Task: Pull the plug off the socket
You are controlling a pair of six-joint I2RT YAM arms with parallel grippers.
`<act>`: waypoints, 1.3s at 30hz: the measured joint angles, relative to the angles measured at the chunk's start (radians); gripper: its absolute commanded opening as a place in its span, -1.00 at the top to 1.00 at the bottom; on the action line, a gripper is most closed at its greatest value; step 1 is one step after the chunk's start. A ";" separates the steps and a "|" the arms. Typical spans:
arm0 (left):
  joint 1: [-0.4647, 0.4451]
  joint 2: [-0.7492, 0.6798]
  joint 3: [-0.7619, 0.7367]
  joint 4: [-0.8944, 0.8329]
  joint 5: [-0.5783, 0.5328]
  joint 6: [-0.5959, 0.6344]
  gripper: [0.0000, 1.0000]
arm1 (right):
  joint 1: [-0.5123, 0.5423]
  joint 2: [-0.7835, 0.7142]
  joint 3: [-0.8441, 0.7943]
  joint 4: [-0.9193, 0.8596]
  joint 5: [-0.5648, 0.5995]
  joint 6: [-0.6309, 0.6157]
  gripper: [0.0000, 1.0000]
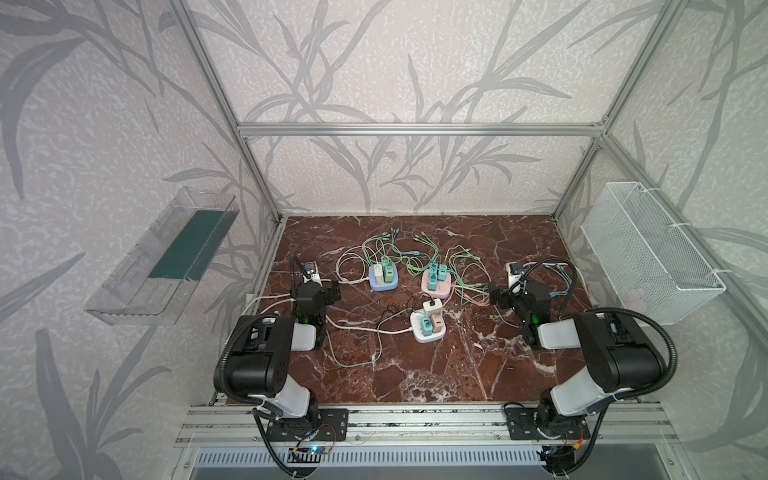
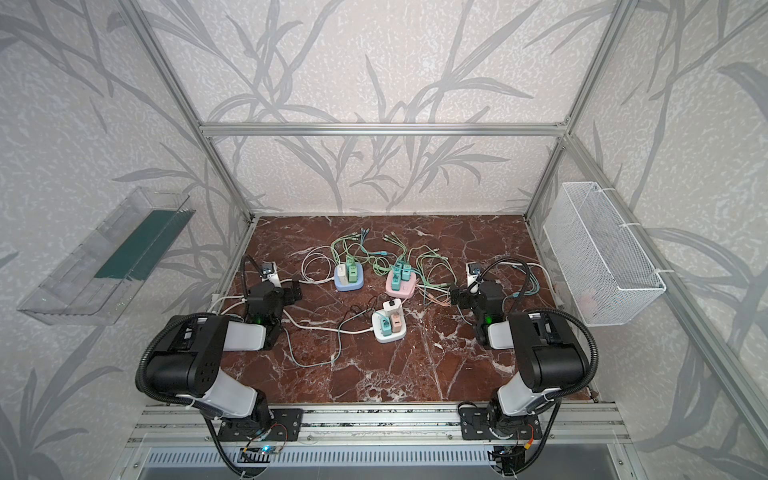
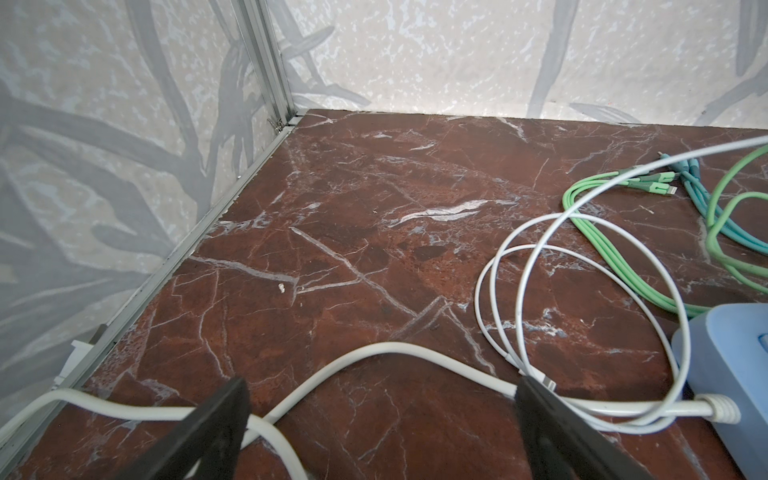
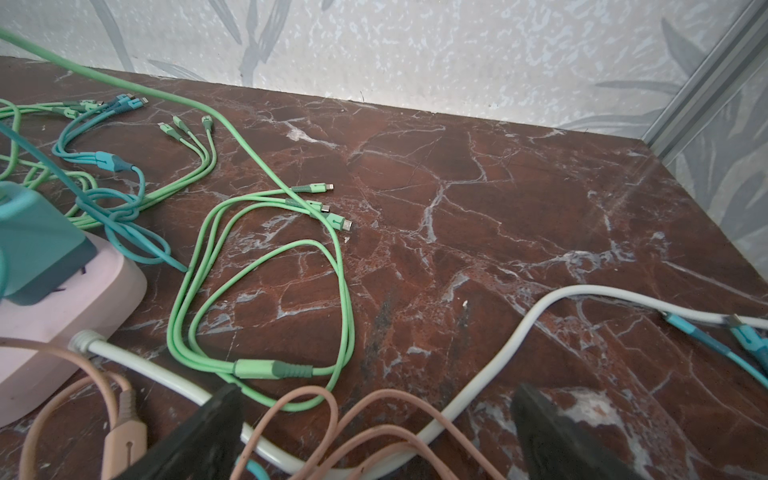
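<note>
- Both arms sit out wide. The left pincer (image 3: 382,384) is around 9 o'clock on the desk (image 1: 415,374) and the right pincer (image 4: 378,390) around 3 o'clock. Both are spread wide and holding nothing, just sitting low over loose cable.
- There are three socket blocks. The white socket (image 1: 428,332) is roughly dead centre, the pink socket (image 1: 444,291) is just off its 12 o'clock, and the blue socket (image 1: 383,286) is out at its 10 o'clock.
- The task doesn't say which plug, so I can't tell which one is meant. I'd go for the white socket, since it's the most in the open. The teal plug (image 1: 424,324) and tan plug (image 1: 437,321) stand side by side on top, and a white plug (image 1: 433,307) sits at its 12 o'clock edge.
- Handling guess: these plugs look like small hard plastic cubes, light and smooth-sided, so probably a bit slippery. I expect the only real resistance is the prongs gripping inside.
- I'd pinch the plug body across its two flat sides, low down near the socket face. I wouldn't grab the cord, because it's soft and would just stretch or slip.
- The socket block looks light too, so I reckon it lifts along with the plug unless the other pincer pins it down.
- The green cables (image 4: 257,368) around the far sockets are a floppy tangle and will likely drag along, so I'd pull straight and slowly.
</note>
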 measured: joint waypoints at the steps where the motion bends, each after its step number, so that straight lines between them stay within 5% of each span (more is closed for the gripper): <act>1: 0.000 0.000 0.000 0.000 0.000 0.000 -0.98 | 0.000 0.000 0.000 0.000 0.000 0.000 -0.99; 7: 0.001 -0.053 0.034 -0.120 -0.013 -0.015 -0.99 | 0.000 -0.014 0.006 -0.032 0.014 0.005 -0.97; 15: 0.005 -0.278 0.195 -0.419 -0.030 -0.073 -0.98 | 0.000 -0.209 0.133 -0.332 0.041 0.058 -0.96; 23: -0.024 -0.468 0.249 -0.643 0.118 -0.101 -0.98 | 0.000 -0.374 0.206 -0.612 -0.061 0.200 -0.84; 30: -0.249 -0.608 0.247 -0.741 0.135 -0.074 -0.96 | 0.008 -0.425 0.209 -0.712 -0.232 0.338 -0.65; 39: -0.492 -0.763 0.150 -0.805 0.102 -0.056 -0.84 | 0.116 -0.502 0.167 -0.797 -0.295 0.431 -0.56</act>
